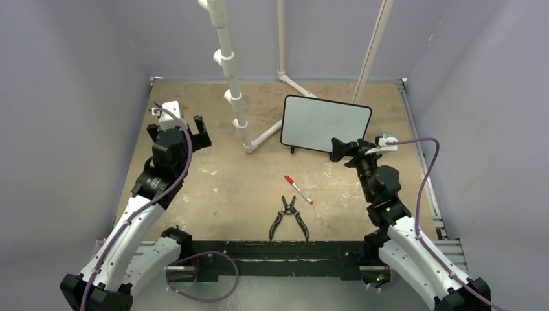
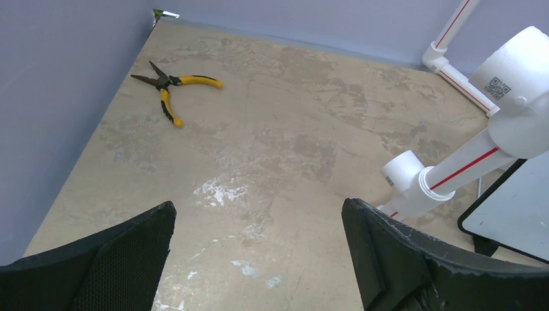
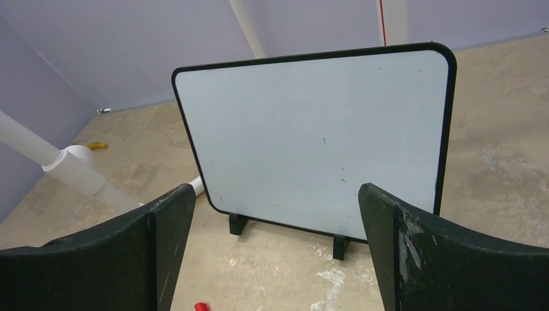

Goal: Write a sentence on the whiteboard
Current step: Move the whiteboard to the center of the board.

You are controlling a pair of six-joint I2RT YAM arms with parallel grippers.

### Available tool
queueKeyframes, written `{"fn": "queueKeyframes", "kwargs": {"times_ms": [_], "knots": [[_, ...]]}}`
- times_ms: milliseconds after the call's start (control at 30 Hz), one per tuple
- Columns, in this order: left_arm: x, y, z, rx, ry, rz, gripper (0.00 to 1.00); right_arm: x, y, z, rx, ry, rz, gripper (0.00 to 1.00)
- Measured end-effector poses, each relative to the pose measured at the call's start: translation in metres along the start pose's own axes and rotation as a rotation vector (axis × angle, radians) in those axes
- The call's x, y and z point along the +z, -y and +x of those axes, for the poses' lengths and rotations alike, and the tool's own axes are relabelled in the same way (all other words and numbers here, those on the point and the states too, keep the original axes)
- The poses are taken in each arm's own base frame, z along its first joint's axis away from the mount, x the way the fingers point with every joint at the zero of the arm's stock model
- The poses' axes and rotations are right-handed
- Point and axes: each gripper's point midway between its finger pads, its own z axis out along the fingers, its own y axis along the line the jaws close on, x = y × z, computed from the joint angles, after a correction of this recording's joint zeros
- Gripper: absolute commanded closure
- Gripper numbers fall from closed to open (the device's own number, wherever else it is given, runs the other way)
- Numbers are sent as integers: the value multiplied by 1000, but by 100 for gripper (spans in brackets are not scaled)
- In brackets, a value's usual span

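Blank whiteboard point(image 1: 324, 123) stands upright, far right on the table point(image 1: 220, 188); no sentence yet.
One red marker point(image 1: 298, 189) lies diagonally mid-table, near-left of the right hand point(image 1: 344, 149), which is closer than the left hand point(image 1: 177, 131). Both hands gape, empty. Two tools: black-handled pliers point(image 1: 289, 219) beside the marker, yellow-handled pliers point(image 2: 169, 89) far left.

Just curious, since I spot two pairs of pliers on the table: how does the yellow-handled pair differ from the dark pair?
The yellow-handled pliers have bright yellow grips, while the dark pliers have dark grips. The yellow-handled pliers lie toward the far left corner near the wall. The dark pliers lie near the front middle, just beside the red marker. Both lie flat with their handles spread apart.
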Motion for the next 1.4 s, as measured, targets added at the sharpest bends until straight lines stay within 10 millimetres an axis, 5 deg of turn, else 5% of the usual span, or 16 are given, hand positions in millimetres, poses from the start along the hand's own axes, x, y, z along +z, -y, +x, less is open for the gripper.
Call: {"fn": "queueKeyframes", "kwargs": {"times_ms": [267,400,933,1400], "knots": [[2,0,5,7,-13,-4,1,4,0,16,-6,-57,-3,2],[5,1,8,14,-23,-6,1,9,2,29,-14,-102,8,14],[10,19,26,72,-92,97,1,22,31,172,91,-523,229,28],[4,24,27,73,-86,140,1,41,48,182,82,-525,351,40]]}}
